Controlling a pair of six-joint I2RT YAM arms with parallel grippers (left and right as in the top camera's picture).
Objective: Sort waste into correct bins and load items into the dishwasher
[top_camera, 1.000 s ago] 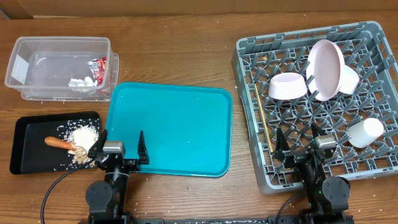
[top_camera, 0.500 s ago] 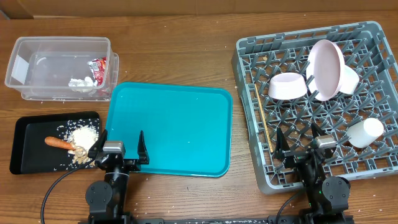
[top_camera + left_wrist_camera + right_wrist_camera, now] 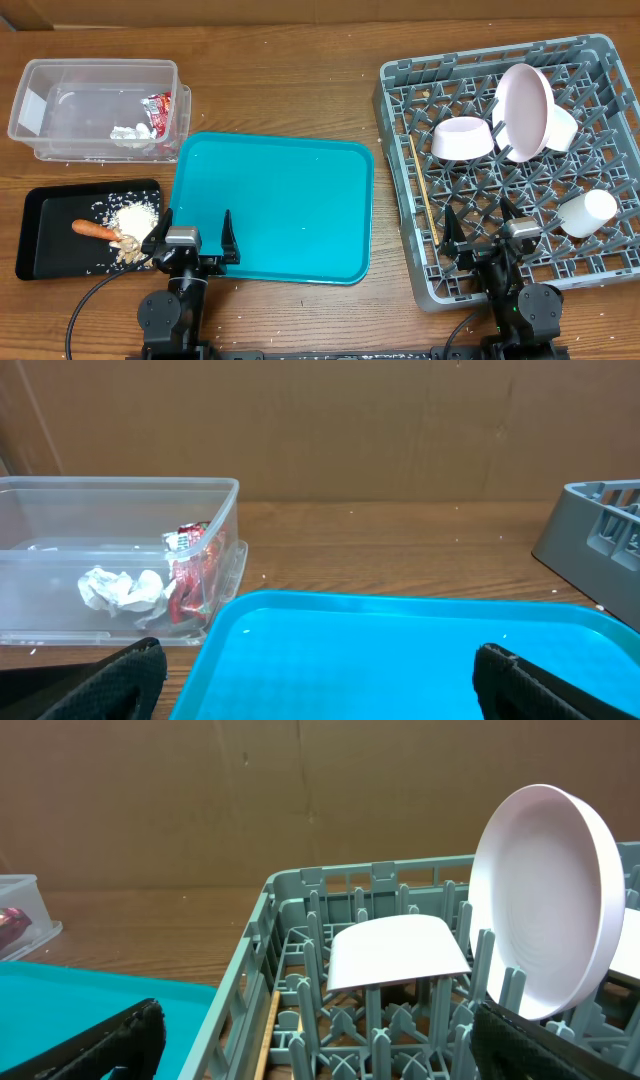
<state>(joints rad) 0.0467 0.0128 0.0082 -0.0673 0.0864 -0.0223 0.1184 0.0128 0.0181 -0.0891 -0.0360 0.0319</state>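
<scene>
Nothing had moved since earlier. Waste lay in the tub and black tray at the bench's left edge, and dishes stood in the rack. The left gripper and right gripper stood wide and empty. The task appeared complete.

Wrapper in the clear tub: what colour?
The wrapper is shiny red with some white print. The left wrist view shows it best.

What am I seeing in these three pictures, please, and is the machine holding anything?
Two robot arms sit at a table, each ending in a two-finger claw. One picture looks down from above; the others come from wrist cameras. The left claw and right claw are open, holding nothing. A clear tub holds a red wrapper and tissue; a black tray holds a carrot and food scraps. A teal tray lies beside them. The grey dish rack carries bowls, a plate, a cup and chopsticks.
</scene>
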